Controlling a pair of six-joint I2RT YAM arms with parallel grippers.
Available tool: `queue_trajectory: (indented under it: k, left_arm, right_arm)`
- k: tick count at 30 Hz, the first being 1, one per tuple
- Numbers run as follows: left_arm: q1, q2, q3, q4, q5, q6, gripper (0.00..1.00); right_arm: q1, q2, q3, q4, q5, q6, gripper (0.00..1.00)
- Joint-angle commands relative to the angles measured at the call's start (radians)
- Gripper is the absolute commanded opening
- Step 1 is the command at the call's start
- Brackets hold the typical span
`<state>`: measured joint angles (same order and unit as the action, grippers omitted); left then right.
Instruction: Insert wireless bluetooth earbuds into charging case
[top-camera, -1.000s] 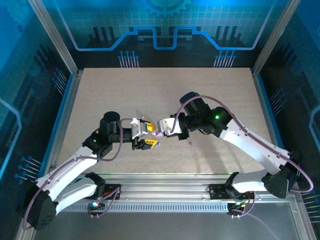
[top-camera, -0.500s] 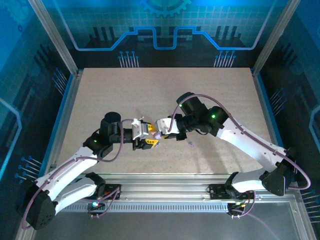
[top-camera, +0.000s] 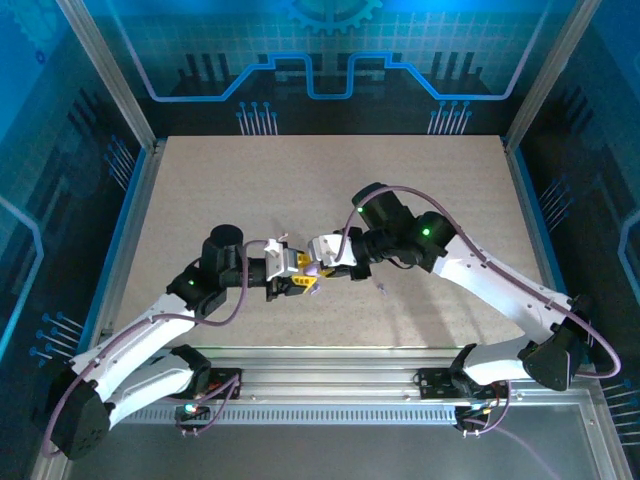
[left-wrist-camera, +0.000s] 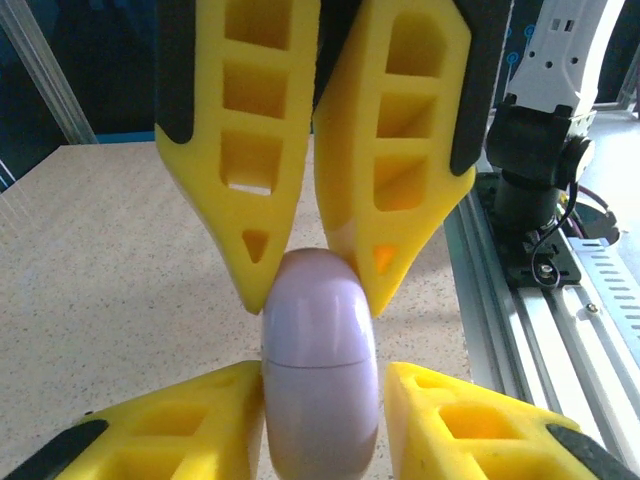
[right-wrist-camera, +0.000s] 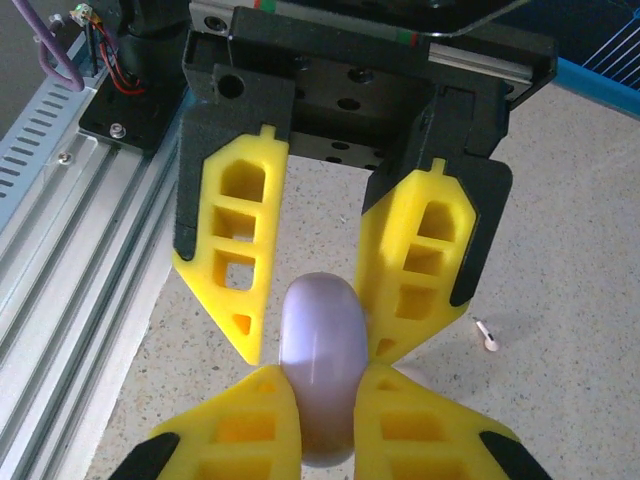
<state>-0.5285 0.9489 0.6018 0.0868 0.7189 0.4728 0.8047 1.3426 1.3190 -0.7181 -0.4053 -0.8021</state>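
Pinching the lilac case (left-wrist-camera: 318, 330) edge-on, right end effector (right-wrist-camera: 320, 378) is clamped tight. Left end effector (left-wrist-camera: 325, 385) has jaws flanking its other end, can't tell if they're biting. One earbud (right-wrist-camera: 487, 338) lies on the bench (right-wrist-camera: 580, 250), nearer the right one.

Speckled beige tabletop (top-camera: 300, 190), slotted aluminium rail (top-camera: 330, 388) along its near edge, blue circuit-patterned panels (top-camera: 420, 40) behind.

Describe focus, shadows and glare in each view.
Top external view: sharp, with soft arm shadows on the speckled beige tabletop. Left wrist view: the glossy lilac round case shows a mild sheen. Right wrist view: the case looks slightly soft.
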Motion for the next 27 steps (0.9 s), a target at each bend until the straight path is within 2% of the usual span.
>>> queue_trajectory:
  k: [1,6,7,9,10,12,21,27]
  left_arm:
    - [-0.014,-0.006,0.023,-0.004,0.013,0.023,0.29]
    - [-0.017,-0.010,0.025,-0.013,0.014,0.029,0.16]
    - [-0.019,-0.011,0.026,-0.014,0.014,0.030,0.14]
    - [-0.018,-0.013,0.027,-0.019,0.013,0.030,0.13]
    - [-0.020,-0.013,0.026,-0.019,0.012,0.031,0.13]
    - [-0.021,-0.015,0.026,-0.021,0.011,0.033,0.13]
    - [-0.020,-0.018,0.019,-0.002,0.015,0.021,0.12]
    - [-0.021,-0.027,0.017,-0.022,0.012,0.035,0.12]
  right_arm:
    - [0.012,0.013,0.034,0.011,-0.021,0.018,0.12]
    - [0.014,0.012,0.029,0.015,-0.016,0.021,0.12]
    - [0.014,0.011,0.025,0.019,-0.012,0.024,0.16]
    - [0.011,0.006,0.013,0.031,-0.010,0.035,0.35]
    - [0.012,0.003,0.005,0.037,-0.013,0.038,0.41]
    - [0.009,-0.005,-0.010,0.054,-0.013,0.045,0.46]
    - [-0.011,-0.005,-0.023,0.082,-0.015,0.073,0.47]
    - [-0.083,-0.027,-0.032,0.127,-0.043,0.135,0.46]
